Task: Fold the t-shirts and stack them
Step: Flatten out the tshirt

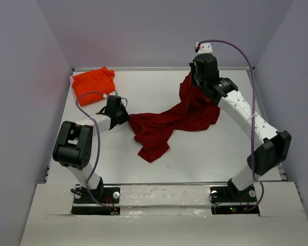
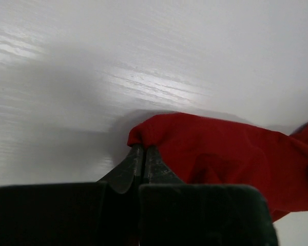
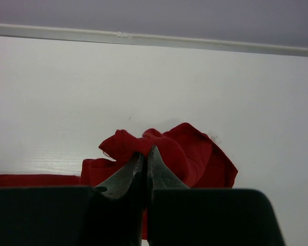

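The dark red t-shirt lies crumpled across the middle of the table, stretched between my two grippers. My left gripper is shut on the shirt's left edge; in the left wrist view its tips pinch a fold of the red cloth. My right gripper is shut on the shirt's far right end and holds it raised above the table; in the right wrist view its tips clamp a bunched fold of the red cloth. The orange t-shirt lies folded in the far left corner.
The white table has a raised rim along its far edge. Grey walls close in on the left, right and back. Both arm bases sit at the near edge.
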{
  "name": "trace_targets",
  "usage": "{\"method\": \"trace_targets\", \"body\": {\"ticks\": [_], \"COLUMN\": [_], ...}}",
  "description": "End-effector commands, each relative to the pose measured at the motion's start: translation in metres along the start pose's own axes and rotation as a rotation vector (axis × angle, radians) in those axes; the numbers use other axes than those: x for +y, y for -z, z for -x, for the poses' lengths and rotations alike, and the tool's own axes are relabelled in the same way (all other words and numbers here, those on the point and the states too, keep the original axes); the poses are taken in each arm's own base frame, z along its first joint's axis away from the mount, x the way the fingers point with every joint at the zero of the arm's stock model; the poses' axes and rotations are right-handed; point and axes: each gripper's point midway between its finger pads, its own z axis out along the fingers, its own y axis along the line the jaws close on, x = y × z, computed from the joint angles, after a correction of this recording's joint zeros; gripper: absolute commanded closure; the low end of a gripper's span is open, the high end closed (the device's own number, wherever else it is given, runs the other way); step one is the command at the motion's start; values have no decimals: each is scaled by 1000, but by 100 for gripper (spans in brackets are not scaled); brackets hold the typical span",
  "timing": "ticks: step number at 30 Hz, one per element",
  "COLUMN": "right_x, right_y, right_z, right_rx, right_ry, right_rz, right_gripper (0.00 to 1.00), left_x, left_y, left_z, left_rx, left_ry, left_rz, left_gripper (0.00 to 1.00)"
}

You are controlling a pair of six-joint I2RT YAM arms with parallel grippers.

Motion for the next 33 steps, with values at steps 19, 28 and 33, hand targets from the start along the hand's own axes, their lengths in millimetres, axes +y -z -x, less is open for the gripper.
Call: {"method": "trace_targets", "body": {"ticks": [19, 28, 33], "right_x": [-66, -106, -123], "right_y": [109, 183, 225], "right_z": [103, 144, 159], "right_rx": [-364, -531, -612], "right_ry": [-181, -260, -289], "right_rz": [-98, -130, -109], "right_gripper": [100, 100, 100], "left_x": [-90, -98, -103], "left_y": [299, 379, 430], "left_z": [166, 182, 185], "left_rx": [-725, -902, -1006], "left_ry": [-326, -309, -318], "left_rz": [-197, -255, -313], "left_gripper": [100, 100, 100]}}
